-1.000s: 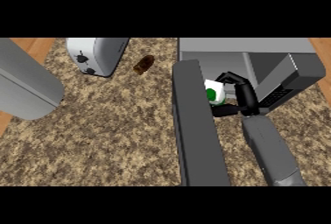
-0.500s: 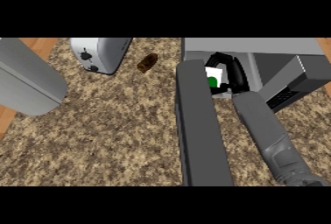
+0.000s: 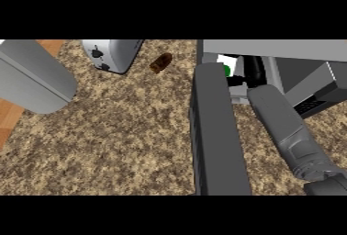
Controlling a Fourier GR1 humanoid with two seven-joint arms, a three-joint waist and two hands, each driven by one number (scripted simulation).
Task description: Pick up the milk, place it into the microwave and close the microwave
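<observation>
Right hand (image 3: 252, 69): black, reaching inside the microwave, curled round the milk.
Milk (image 3: 227, 64): white carton with a green spot, inside the microwave (image 3: 271, 48), held by the hand.
Door (image 3: 215, 133): wide open, sticking out over the worktop (image 3: 122, 137).
Done: milk is inside.
Left to do: let go, pull the arm out, shut the door.
Left hand: not seen.

The microwave (image 3: 298, 55) sits at one o'clock on the counter (image 3: 122, 137), its open door (image 3: 215, 133) running toward six. The milk (image 3: 227, 65) lies inside, the right hand (image 3: 252, 69) beside it. Toaster (image 3: 112, 53) at eleven; light grey object (image 3: 34, 75) at ten.
</observation>
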